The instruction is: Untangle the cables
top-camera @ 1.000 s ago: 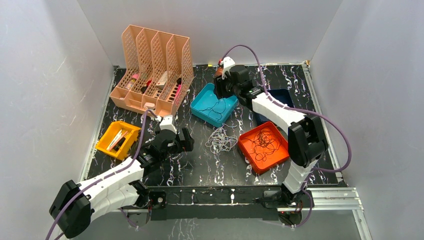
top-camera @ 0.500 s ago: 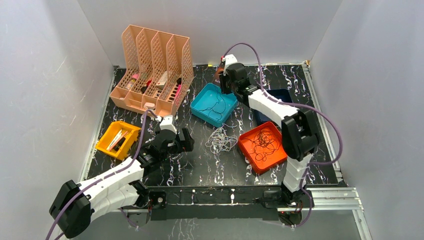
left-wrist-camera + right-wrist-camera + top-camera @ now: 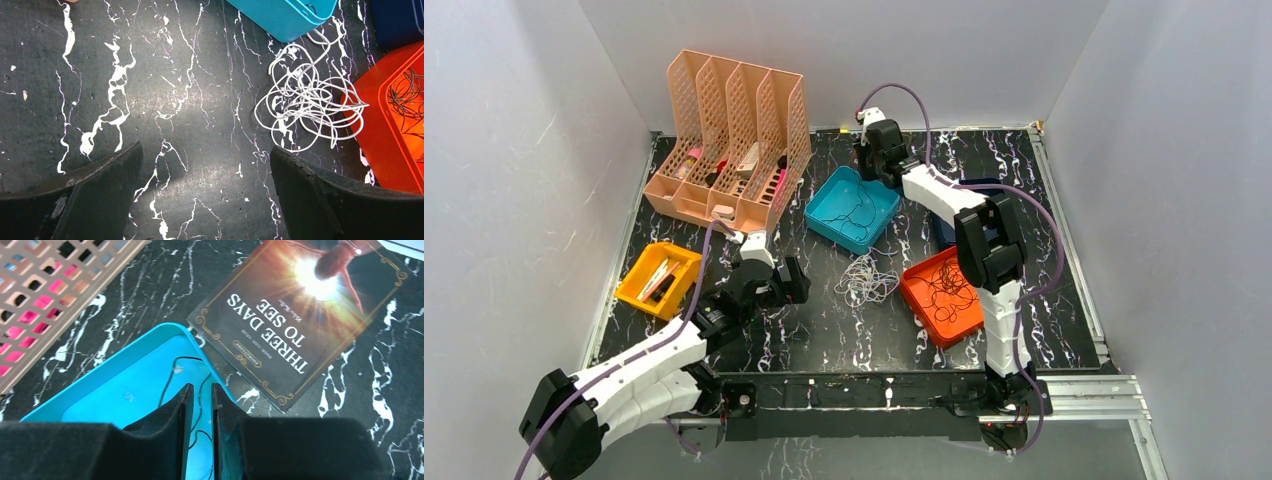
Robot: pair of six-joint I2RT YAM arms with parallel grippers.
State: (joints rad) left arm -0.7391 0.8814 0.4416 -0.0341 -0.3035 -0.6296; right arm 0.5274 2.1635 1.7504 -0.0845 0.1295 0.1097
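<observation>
Grip check: right claw (image 3: 201,388) nearly together over teal tray (image 3: 140,386); whether it pinches a dark cable (image 3: 169,375) we cannot tell. We should lift one strand slowly; left claw (image 3: 205,148) gapes.

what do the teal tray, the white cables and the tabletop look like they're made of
Teal tray: likely moulded plastic, smooth, low sheen, rounded rim. White cables: thin cords with a glossy plastic-looking jacket, holding springy loops; core unseen. Tabletop: black with white marble veining, semi-gloss; stone or printed laminate, cannot tell.
</observation>
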